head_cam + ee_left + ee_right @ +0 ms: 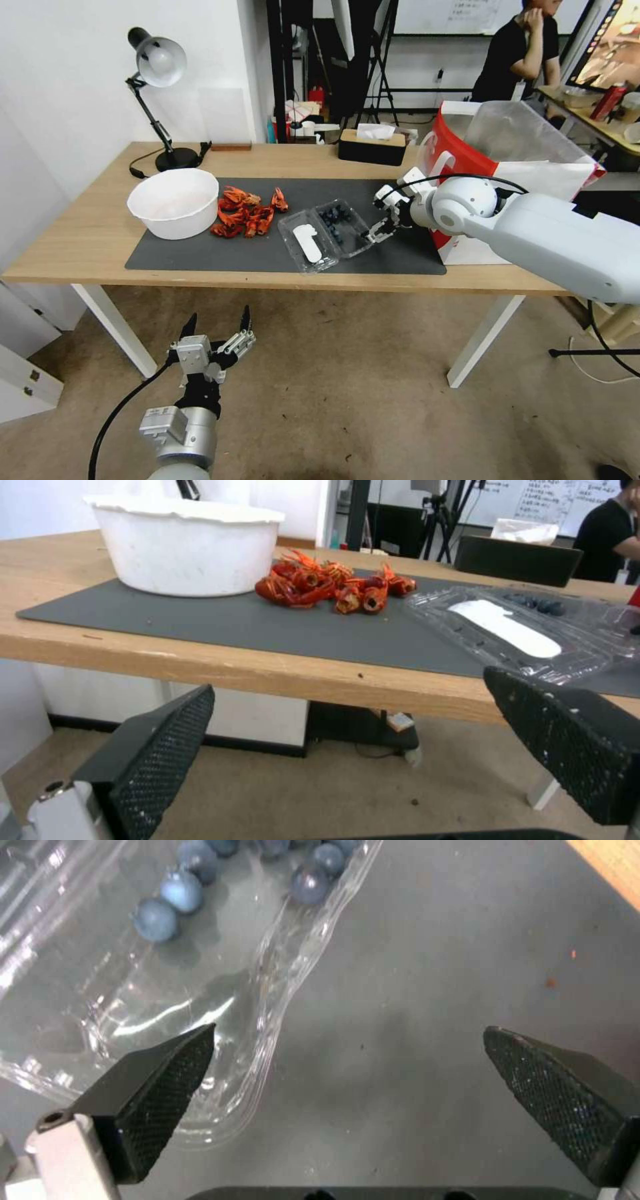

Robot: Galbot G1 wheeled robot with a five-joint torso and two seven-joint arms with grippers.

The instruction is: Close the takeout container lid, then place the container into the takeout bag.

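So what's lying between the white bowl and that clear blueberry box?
A pile of red crayfish on the dark mat, seen in the head view.

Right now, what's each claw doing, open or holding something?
Left gripper: open, empty, in front of the table edge.
Right gripper: open, empty, straddling the takeout container rim.

Head cam: high, looks forward and down over whole table (100, 240). Left wrist cam: in front of table edge, faces level across the mat (200, 622), mid-range. Right wrist cam: close, straight down at takeout container (133, 965) edge on mat. All three share container and mat
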